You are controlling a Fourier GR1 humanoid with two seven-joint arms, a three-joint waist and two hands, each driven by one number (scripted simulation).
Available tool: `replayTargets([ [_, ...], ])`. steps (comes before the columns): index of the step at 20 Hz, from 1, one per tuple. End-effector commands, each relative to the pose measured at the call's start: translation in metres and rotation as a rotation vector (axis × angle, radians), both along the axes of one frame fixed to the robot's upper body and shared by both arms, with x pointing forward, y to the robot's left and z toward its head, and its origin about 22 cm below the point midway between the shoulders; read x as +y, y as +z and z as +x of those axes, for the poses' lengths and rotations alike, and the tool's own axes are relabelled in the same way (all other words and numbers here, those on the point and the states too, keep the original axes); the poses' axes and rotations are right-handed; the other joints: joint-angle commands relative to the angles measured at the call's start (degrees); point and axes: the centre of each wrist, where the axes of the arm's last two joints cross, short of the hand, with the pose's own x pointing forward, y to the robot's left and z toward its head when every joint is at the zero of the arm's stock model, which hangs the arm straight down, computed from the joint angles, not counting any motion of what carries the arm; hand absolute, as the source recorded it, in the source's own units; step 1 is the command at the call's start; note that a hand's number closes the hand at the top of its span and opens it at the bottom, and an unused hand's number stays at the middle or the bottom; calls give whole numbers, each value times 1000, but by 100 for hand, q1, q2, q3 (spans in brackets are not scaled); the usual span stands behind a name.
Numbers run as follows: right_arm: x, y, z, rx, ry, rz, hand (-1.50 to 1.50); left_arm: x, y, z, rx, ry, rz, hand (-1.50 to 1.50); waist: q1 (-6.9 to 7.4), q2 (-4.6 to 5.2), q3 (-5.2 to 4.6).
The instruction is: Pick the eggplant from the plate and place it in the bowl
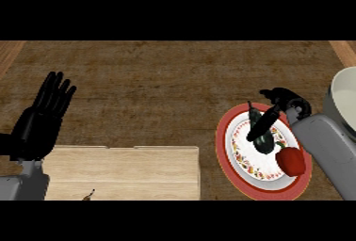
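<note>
A dark eggplant (265, 142) lies on a white plate with a red rim (230, 151) at the right of the counter, its stem pointing away from me. My right hand (284, 99) is over the eggplant's far end with fingers curled, and its thumb (262, 125) lies across the eggplant, which rests on the plate. A pale bowl (342, 96) stands at the right edge, just beyond my right forearm, partly cut off by the view. My left hand (40, 121) is open at the far left, fingers up, resting.
A red pepper (291, 160) sits on the plate's near right side, close to my right forearm. A wooden cutting board (125, 172) lies at the lower left, with a small dark item (89, 195) at its front edge.
</note>
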Motion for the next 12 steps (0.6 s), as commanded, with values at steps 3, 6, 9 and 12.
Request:
replayTargets([
  [3,14,-18,-4,105,-20,-56,-150,21,-1,10,3,-8,0,0,-3,7,-2],
  [6,-14,-26,-1,131,-16,-52,-150,21,-1,-1,2,4,-2,0,11,7,0],
  [9,22,-51,8,135,-22,-55,-150,-7,17,3,-14,-21,5,0,71,20,4],
  [12,21,-59,2,157,-4,-67,150,-7,4,2,-6,-15,9,0,44,13,2],
])
